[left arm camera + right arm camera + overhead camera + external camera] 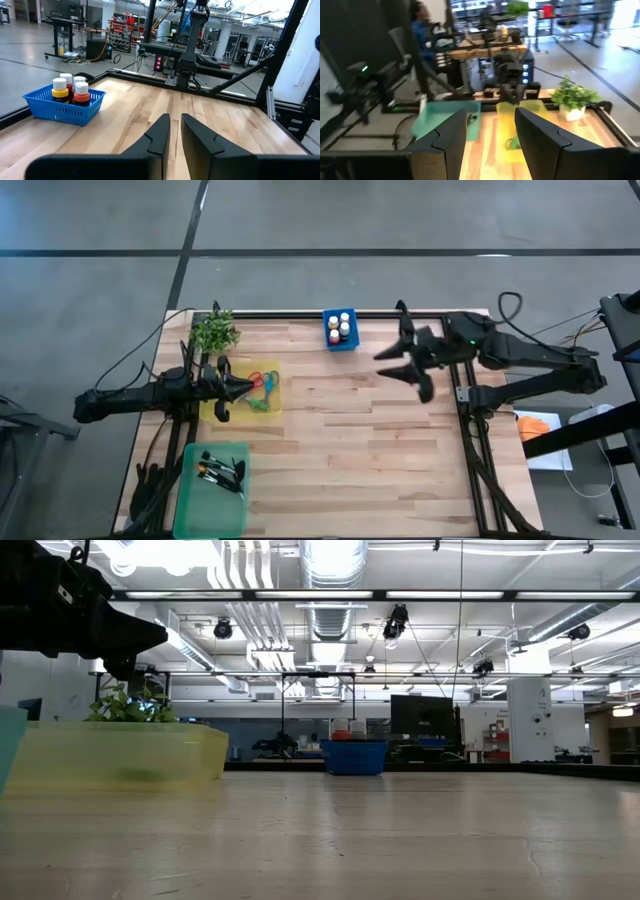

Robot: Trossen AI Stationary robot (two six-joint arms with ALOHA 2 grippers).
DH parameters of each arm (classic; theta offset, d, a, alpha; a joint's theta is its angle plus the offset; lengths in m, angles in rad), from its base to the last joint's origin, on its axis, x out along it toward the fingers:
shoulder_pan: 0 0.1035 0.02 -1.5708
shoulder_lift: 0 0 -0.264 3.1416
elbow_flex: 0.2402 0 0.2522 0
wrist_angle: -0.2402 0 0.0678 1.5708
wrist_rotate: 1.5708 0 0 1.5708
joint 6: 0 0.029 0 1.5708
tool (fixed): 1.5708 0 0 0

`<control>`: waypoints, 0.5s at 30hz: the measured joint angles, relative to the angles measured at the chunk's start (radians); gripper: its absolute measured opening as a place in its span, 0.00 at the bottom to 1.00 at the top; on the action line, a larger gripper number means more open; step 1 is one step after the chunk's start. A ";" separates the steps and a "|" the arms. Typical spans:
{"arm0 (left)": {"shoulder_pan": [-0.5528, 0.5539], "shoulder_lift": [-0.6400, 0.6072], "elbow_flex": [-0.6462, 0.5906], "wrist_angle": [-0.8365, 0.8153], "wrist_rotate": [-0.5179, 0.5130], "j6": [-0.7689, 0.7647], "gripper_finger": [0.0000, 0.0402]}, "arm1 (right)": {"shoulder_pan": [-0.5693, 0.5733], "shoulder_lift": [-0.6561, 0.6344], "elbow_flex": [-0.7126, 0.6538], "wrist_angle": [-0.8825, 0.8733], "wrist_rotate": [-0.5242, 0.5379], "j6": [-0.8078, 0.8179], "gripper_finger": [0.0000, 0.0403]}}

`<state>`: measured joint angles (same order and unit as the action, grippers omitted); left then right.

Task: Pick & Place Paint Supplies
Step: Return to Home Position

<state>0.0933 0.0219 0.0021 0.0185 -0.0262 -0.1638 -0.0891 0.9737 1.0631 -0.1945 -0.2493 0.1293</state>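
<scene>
Left pincer (pixel 175 118) first: it hangs above the yellow bin (pixel 272 409) on the left side of the bench (pixel 360 430). Its two fingers are drawn almost together, with only a narrow slit between them, and grip nothing. The right pincer (pixel 491 113) hovers over the bench's right half, near the far edge and well apart from every bin. Its fingers are partly open and it is empty too.

We find the paint bottles (pixel 72 90) standing upright in the blue bin (pixel 55 114), which sits at the middle of the bench's far edge. We count four white caps, packed two by two. One bottle shows yellow and one orange-red (the bodies of the other two are mostly hidden behind them).

The scissors (pixel 262 388) lie in the yellow bin, just under the tip of the left pincer. We make out three handle colours, red, blue and green, tangled closely, so we take them for three pairs (the blades we cannot tell apart).

The paintbrushes (pixel 222 470) lie in the green bin (pixel 200 508) at the bench's near left corner. They are thin, dark and scattered at angles across its far half. There are several, but we cannot count them exactly.

One small potted plant (pixel 213 332) stands at the far left corner, just beyond the yellow bin.
</scene>
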 joint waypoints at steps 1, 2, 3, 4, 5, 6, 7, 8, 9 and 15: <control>0.000 0.000 0.000 0.000 0.000 0.000 0.14 | 0.000 -0.033 -0.031 -0.001 -0.014 -0.014 0.41; 0.000 0.000 0.000 0.000 0.000 0.000 0.14 | 0.000 -0.067 -0.061 -0.001 -0.021 -0.029 0.41; 0.000 0.000 0.000 0.000 0.000 0.000 0.14 | 0.000 -0.100 -0.091 0.001 -0.022 -0.043 0.41; 0.000 0.000 0.000 0.000 0.000 0.000 0.14 | 0.000 -0.136 -0.125 0.004 -0.022 -0.058 0.41; 0.000 0.000 0.000 0.000 0.000 0.000 0.14 | 0.000 -0.170 -0.158 0.008 -0.022 -0.070 0.41; 0.000 0.000 0.000 0.000 0.000 0.000 0.14 | 0.000 -0.205 -0.197 0.032 -0.022 -0.077 0.41; 0.000 0.000 0.000 0.000 0.000 0.000 0.14 | 0.001 -0.246 -0.237 0.060 -0.022 -0.079 0.41; 0.000 0.000 0.000 0.000 0.000 0.000 0.14 | 0.002 -0.288 -0.277 0.079 -0.022 -0.081 0.41; 0.000 0.000 0.000 0.000 0.000 0.000 0.14 | 0.002 -0.332 -0.316 0.101 -0.021 -0.084 0.41; 0.000 0.000 0.000 0.000 0.000 0.000 0.14 | 0.002 -0.531 -0.551 0.221 0.014 -0.115 0.41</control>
<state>0.0933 0.0223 0.0017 0.0185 -0.0261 -0.1635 -0.0872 0.4425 0.5120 0.0262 -0.2349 0.0148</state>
